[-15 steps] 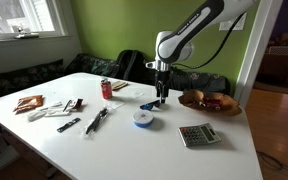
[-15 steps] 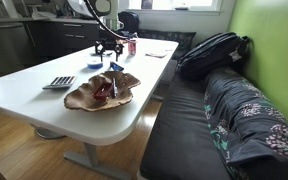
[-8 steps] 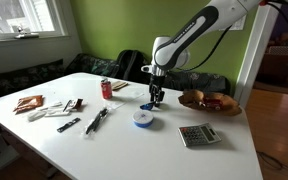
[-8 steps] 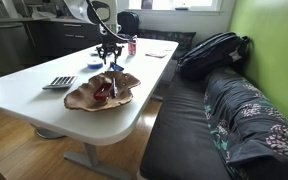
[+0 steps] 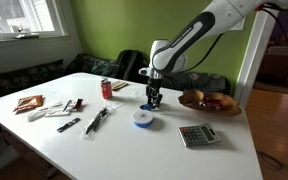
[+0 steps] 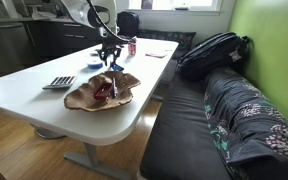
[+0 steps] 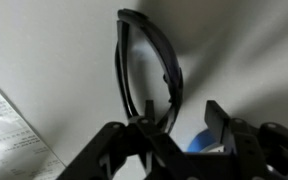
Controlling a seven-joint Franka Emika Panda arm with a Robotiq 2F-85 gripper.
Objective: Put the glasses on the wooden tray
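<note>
Closes the claw toward the glasses point(image 7: 142, 108), fingers still open near one end of the thin dark frame. In wrist view, lets the rest of the frame stick out past the fingertips, on the pale table point(image 7: 244, 50). Shows a blue patch just behind the fingers, too blurred to name, and a printed sheet point(image 7: 4, 120) at the picture's edge. In an exterior view, points the claw point(image 5: 154, 102) straight down above the table point(image 5: 104, 150), just beyond the far edge of the round white-and-blue disc point(image 5: 144, 117), not touching it. Puts the glasses on the table there, apart from the wooden tray point(image 5: 234, 106), with bare table between. Finds the tray near the table's edge, reddish items point(image 6: 106, 88) lying in it, grey calculator point(image 5: 197, 135) just beside it toward the camera. Elsewhere on the table: red can point(image 5: 107, 89) beyond the disc, black pens point(image 5: 96, 120) off to the side, well apart from the claw. From the bench side, places the claw point(image 6: 109, 58) behind the tray point(image 6: 79, 102), calculator point(image 6: 60, 82) beside it; glasses small but visible there.
</note>
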